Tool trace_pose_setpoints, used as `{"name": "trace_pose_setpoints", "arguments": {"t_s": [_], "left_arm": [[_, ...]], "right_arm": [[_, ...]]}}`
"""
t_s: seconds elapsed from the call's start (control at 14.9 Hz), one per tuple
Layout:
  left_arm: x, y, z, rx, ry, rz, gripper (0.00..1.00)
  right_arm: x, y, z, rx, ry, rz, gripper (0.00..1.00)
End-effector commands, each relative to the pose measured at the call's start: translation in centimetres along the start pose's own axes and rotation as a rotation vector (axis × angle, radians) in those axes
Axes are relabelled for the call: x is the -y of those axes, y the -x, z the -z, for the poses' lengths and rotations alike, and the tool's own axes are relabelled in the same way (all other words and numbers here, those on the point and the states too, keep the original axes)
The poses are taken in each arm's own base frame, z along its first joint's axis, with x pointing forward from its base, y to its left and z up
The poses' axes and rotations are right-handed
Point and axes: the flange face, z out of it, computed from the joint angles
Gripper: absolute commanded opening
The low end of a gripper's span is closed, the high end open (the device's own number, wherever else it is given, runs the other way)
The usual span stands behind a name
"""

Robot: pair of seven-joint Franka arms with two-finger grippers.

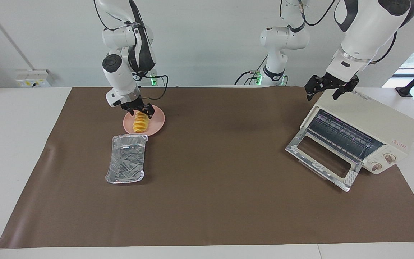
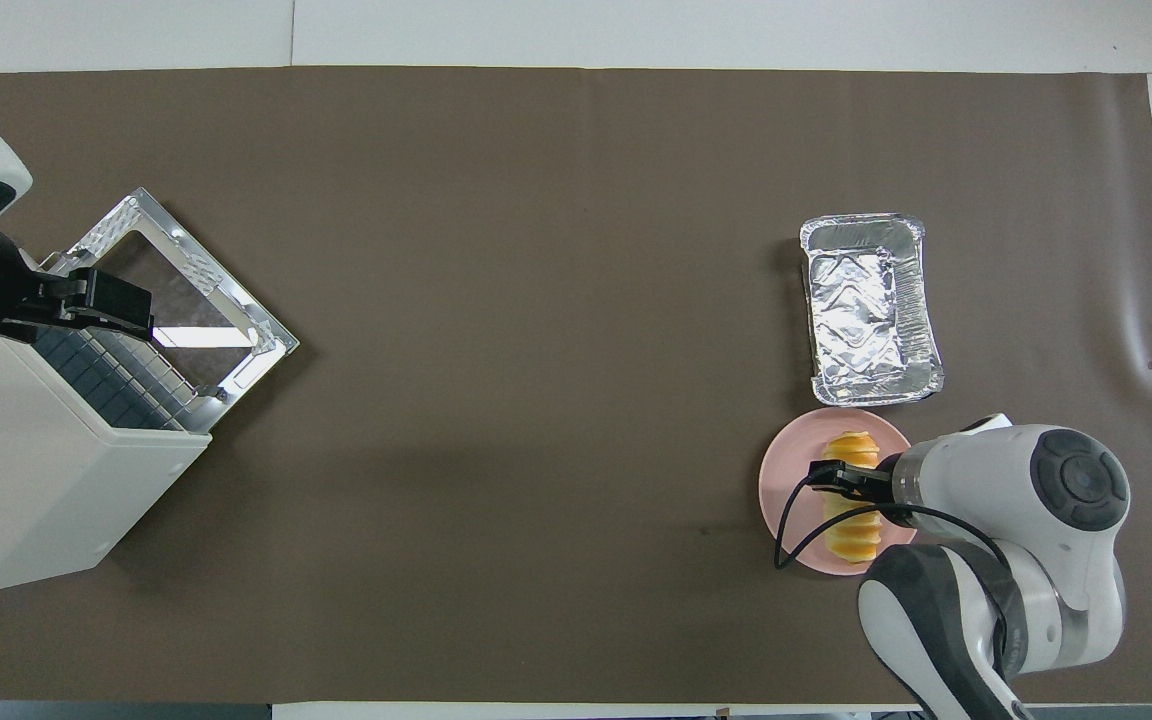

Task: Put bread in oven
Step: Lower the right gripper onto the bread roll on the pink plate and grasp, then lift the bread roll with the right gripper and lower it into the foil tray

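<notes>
Bread lies on the pink plate toward the right arm's end of the worktop, foil tray just beside the plate, farther from the robots. Right gripper is low over the loaf, fingers spread, straddling its middle; contact cannot be told. Toaster oven stands at the left arm's end, door down. Left gripper waits over the oven top, fingers released.

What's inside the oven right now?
Through the open door of the oven only a bare wire rack shows. The deeper corners are hidden by its walls. The bread lies on the pink plate, with the right claw open around it.
</notes>
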Motion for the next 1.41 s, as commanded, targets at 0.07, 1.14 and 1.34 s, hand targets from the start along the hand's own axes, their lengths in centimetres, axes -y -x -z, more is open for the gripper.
{"name": "trace_pose_setpoints", "arguments": {"t_s": [0.07,1.14,1.34], "left_arm": [[0.2,0.3,0.5,-0.012,0.018,-0.001,1.00],[0.2,0.3,0.5,-0.012,0.018,0.001,1.00],[0.2,0.3,0.5,-0.012,0.018,-0.001,1.00]], "right_arm": [[-0.3,0.2,-1.4,0.001,-0.009,-0.035,0.77],[2.3,-6.7,12.5,0.061,-0.085,0.019,0.00],[3.5,-11.6,13.5,0.016,-0.080,0.069,0.00]]}}
